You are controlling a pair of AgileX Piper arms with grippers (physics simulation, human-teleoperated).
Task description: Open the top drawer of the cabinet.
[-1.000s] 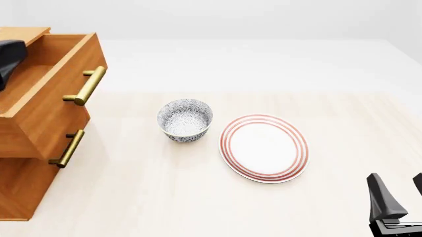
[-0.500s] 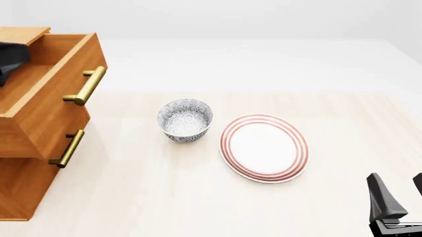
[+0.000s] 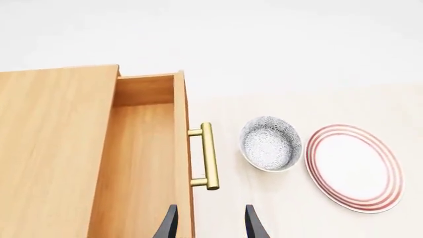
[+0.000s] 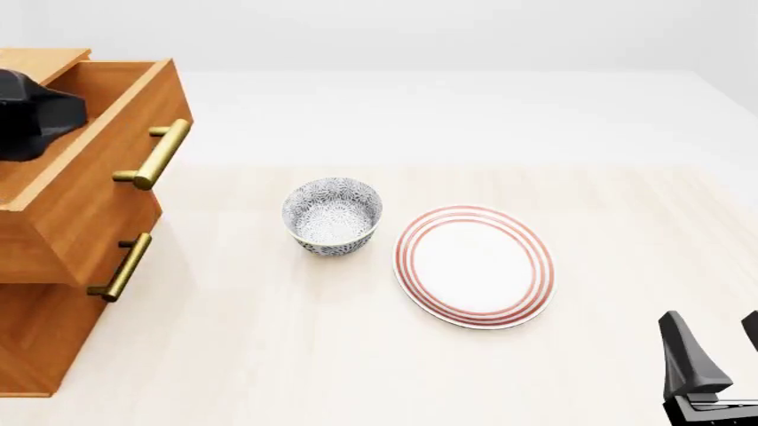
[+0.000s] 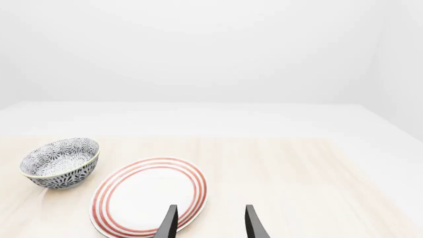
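The cabinet [image 4: 35, 337] stands at the table's left edge. Its top drawer [image 4: 101, 191] is pulled out, its inside showing, with the brass bar handle [image 4: 154, 153] on the front. In the left wrist view the drawer's bare floor [image 3: 142, 168] and handle [image 3: 209, 156] lie below my left gripper [image 3: 211, 225], which is open, empty and apart from the handle. Only the left arm's black body [image 4: 34, 115] shows in the front view, over the open drawer. My right gripper [image 4: 716, 346] is open and empty at the near right, over the plate's edge in its wrist view [image 5: 211, 223].
A patterned bowl [image 4: 333, 216] sits mid-table, with a red-ringed white plate [image 4: 475, 265] to its right. Both show in the left wrist view, bowl [image 3: 270, 144] and plate [image 3: 355, 167]. The second drawer's handle [image 4: 119, 266] sits below, that drawer shut.
The left arm's black body has shifted right and now shows larger over the open drawer. The drawer, bowl, plate and right gripper have not moved.
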